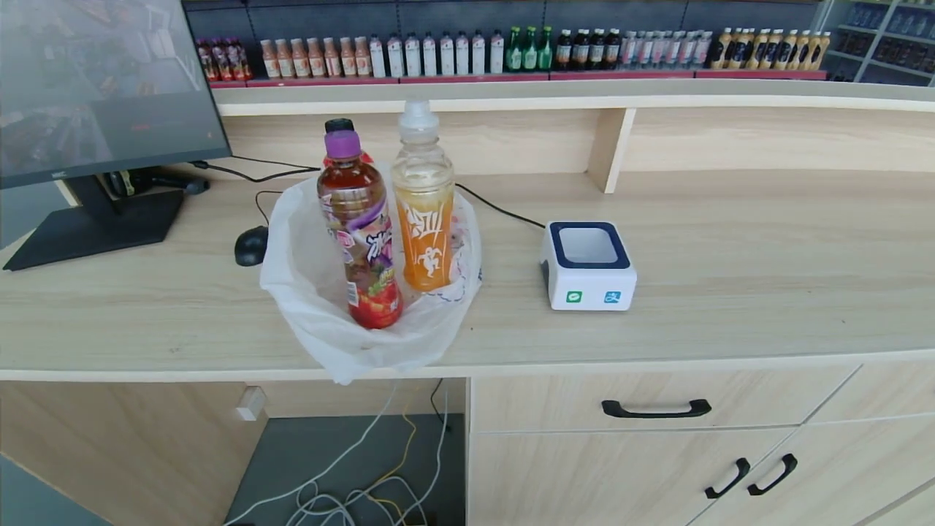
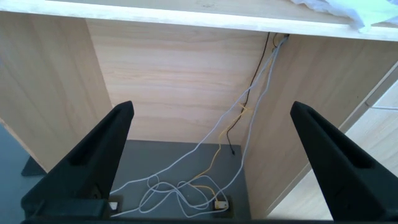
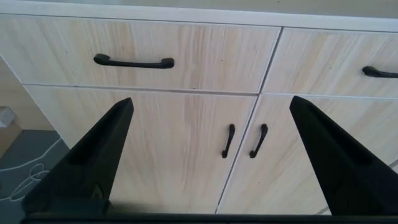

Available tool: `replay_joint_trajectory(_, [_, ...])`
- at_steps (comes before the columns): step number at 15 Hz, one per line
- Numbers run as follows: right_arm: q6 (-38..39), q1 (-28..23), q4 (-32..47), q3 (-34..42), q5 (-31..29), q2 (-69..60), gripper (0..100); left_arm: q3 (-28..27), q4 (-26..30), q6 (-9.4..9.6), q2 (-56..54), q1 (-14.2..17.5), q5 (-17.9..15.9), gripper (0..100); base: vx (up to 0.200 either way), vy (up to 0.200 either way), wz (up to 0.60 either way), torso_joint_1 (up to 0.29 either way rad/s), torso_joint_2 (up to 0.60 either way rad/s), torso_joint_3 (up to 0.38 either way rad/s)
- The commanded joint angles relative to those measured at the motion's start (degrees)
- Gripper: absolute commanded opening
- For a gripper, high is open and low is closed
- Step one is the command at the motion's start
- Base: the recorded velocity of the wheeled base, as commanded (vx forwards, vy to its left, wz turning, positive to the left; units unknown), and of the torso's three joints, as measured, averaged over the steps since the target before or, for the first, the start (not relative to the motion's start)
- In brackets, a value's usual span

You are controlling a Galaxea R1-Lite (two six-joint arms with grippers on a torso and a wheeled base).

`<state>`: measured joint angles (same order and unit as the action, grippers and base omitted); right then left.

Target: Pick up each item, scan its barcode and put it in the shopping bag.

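Shopping bag [image 1: 292, 281] holds purple-capped bottle [image 1: 363, 241], orange bottle [image 1: 424, 234], black-capped bottle [image 1: 338, 126] behind; both jaws wide apart, empty.

Behind the purple-capped bottle of red tea [image 1: 360, 234] you see just the black cap and a sliver of red of a third bottle [image 1: 339, 126]; its body is hidden. The orange drink bottle with a clear cap [image 1: 423, 212] has its base in plain view inside the white plastic shopping bag [image 1: 307, 292]. The dark flat monitor [image 1: 102, 80] is cut off by the top and left edges. Its black stand [image 1: 95, 219] hides one end of a black object [image 1: 157, 180] you cannot identify. The shelf bottles [image 1: 511, 51] are too small to tell apart.
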<state>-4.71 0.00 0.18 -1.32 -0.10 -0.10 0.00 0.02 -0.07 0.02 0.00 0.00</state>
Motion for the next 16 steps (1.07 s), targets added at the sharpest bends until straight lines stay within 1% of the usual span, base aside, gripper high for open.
replay_joint_trajectory(1, [-0.04,0.0,-0.01,0.0,0.01,0.19,100,0.0,-0.02,-0.01,-0.02,0.0,0.0,100,0.0,-0.2,0.0,0.002,0.0,-0.002])
replay_joint_trajectory(8, [-0.04,0.0,-0.01,0.0,0.01,0.1,100,0.0,-0.02,0.07,-0.02,0.0,0.0,100,0.0,-0.2,0.0,0.0,0.0,0.003])
replay_joint_trajectory(16, [-0.04,0.0,-0.01,0.0,0.01,0.1,100,0.0,-0.02,0.16,-0.02,0.0,0.0,100,0.0,0.0,0.0,0.0,0.0,0.0])
